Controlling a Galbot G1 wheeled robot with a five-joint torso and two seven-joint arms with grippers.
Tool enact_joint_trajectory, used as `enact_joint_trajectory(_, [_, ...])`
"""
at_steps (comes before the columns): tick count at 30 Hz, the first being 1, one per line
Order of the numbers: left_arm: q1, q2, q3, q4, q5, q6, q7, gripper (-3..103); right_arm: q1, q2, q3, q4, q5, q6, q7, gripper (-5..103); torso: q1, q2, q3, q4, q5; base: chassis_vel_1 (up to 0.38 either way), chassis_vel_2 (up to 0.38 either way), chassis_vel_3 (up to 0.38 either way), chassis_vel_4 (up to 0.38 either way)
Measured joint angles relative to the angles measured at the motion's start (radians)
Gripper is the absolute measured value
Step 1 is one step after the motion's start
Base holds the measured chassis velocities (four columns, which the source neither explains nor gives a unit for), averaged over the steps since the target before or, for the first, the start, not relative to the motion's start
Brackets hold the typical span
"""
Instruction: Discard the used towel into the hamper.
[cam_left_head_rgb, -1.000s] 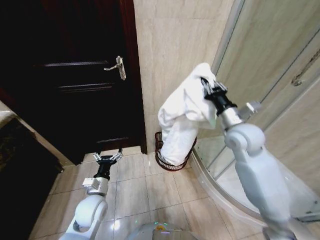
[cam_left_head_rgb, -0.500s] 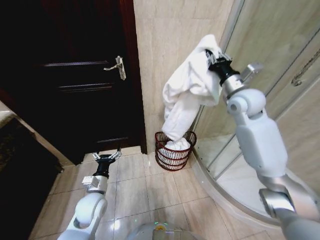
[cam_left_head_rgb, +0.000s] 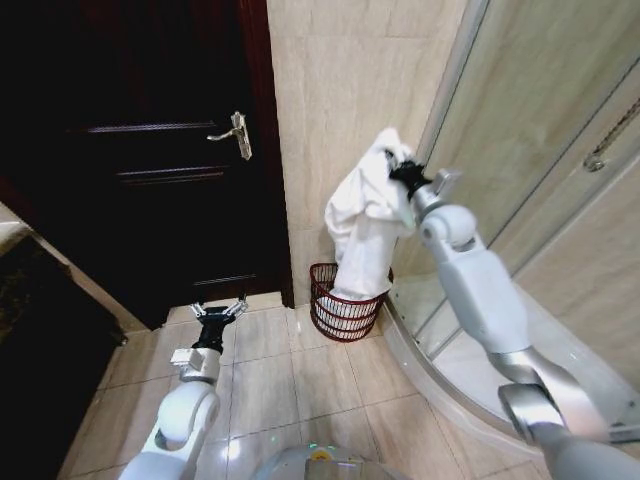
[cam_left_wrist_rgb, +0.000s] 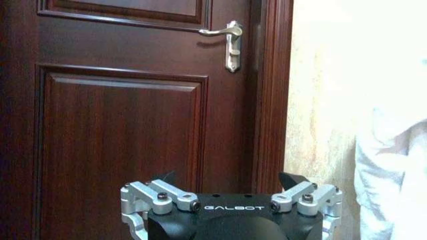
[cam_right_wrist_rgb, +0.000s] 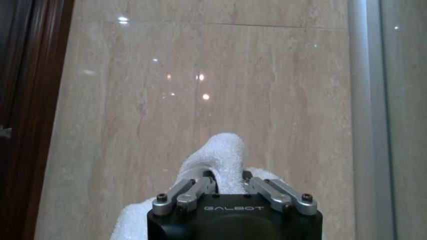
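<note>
A white towel (cam_left_head_rgb: 365, 215) hangs from my right gripper (cam_left_head_rgb: 402, 173), which is shut on its upper part in front of the beige wall. Its lower end drops into the hamper (cam_left_head_rgb: 340, 315), a dark red-brown wire basket on the floor at the foot of the wall. The right wrist view has a fold of the towel (cam_right_wrist_rgb: 220, 155) pinched between the fingers (cam_right_wrist_rgb: 193, 189). Low over the floor tiles to the left of the hamper, my left gripper (cam_left_head_rgb: 217, 312) stands open and holds nothing. A white edge of towel (cam_left_wrist_rgb: 393, 170) hangs beside the door in the left wrist view.
A dark wooden door (cam_left_head_rgb: 160, 150) with a metal handle (cam_left_head_rgb: 236, 133) stands left of the hamper. A curved glass shower enclosure (cam_left_head_rgb: 540, 180) with a raised base rim (cam_left_head_rgb: 420, 365) lies to the right. Beige floor tiles (cam_left_head_rgb: 300, 390) spread in front.
My right gripper has come down and moved left toward the wall with the towel, and more of the towel's lower end now sits in the hamper. The left arm barely moved.
</note>
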Motion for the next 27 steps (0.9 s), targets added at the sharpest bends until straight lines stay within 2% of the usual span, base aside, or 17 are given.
enact_joint_trajectory(7, [-0.001, 0.000, -0.004, -0.001, -0.011, -0.003, 0.001, 100, 0.130, 0.004, -0.016, -0.036, 0.024, -0.006, 0.027, 16, 0.000, 0.000, 0.000, 0.0001, -0.0005, 0.000, 0.000, 0.000, 0.000])
enact_joint_trajectory(13, [0.008, -0.006, -0.004, -0.002, -0.009, -0.009, 0.004, 100, 0.151, -0.008, -0.015, -0.033, 0.039, -0.021, 0.033, 16, 0.000, 0.000, 0.000, 0.0001, -0.0003, 0.000, 0.000, 0.000, 0.000])
enact_joint_trajectory(18, [0.008, -0.008, 0.001, -0.004, -0.002, -0.011, 0.004, 100, 0.052, -0.007, -0.013, -0.014, 0.034, -0.018, 0.028, 16, 0.000, 0.000, 0.000, 0.0001, 0.0000, 0.000, 0.000, 0.000, 0.000])
enact_joint_trajectory(23, [0.003, -0.009, 0.016, -0.006, 0.008, -0.011, 0.004, 100, -0.053, 0.016, -0.015, -0.087, 0.004, 0.025, -0.004, 16, 0.000, 0.000, 0.000, 0.0000, 0.0000, 0.000, 0.000, 0.000, 0.000])
enact_joint_trajectory(27, [-0.002, -0.010, 0.023, -0.007, 0.009, -0.011, 0.004, 100, -0.066, 0.040, -0.021, -0.156, -0.023, 0.058, -0.009, 16, 0.000, 0.000, 0.000, 0.0000, -0.0002, 0.000, 0.000, 0.000, 0.000])
